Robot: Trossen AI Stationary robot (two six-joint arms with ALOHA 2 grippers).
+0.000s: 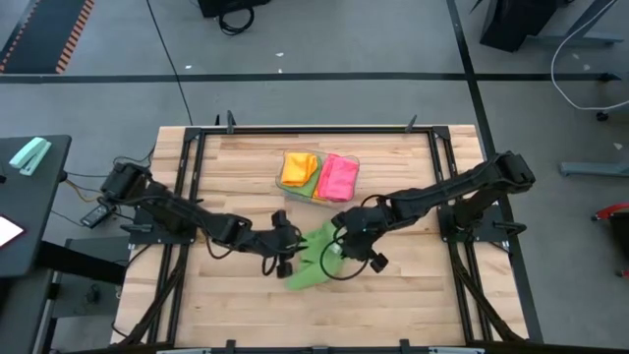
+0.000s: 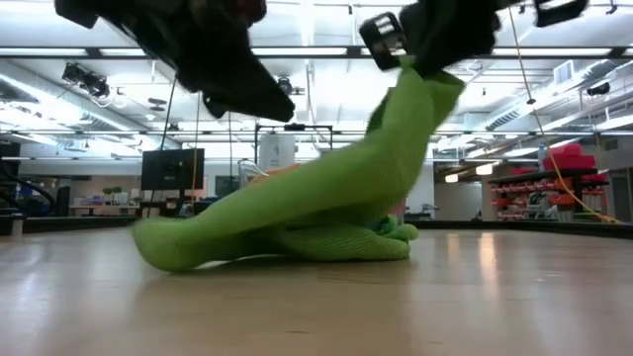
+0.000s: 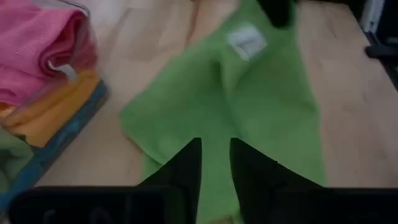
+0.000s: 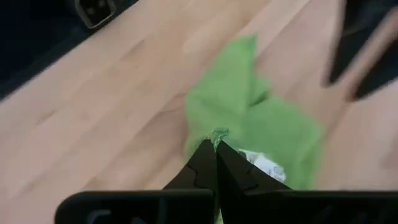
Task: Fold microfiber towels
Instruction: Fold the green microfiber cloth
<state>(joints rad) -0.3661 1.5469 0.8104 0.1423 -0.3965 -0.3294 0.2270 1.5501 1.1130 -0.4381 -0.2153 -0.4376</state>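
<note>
Green towel lies crumpled on the wooden table, near the middle, one corner pulled up. Left gripper hovers at its left edge, fingers a little apart, holding nothing. Right gripper pinches the raised corner. Behind, a clear tray holds orange and pink towels.

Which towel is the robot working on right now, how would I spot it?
Find the clear tray of folded towels at the wooden table's far middle. Just nearer lies the green towel, one corner pinched and lifted by the right gripper: the only towel spread loose outside the tray.
</note>
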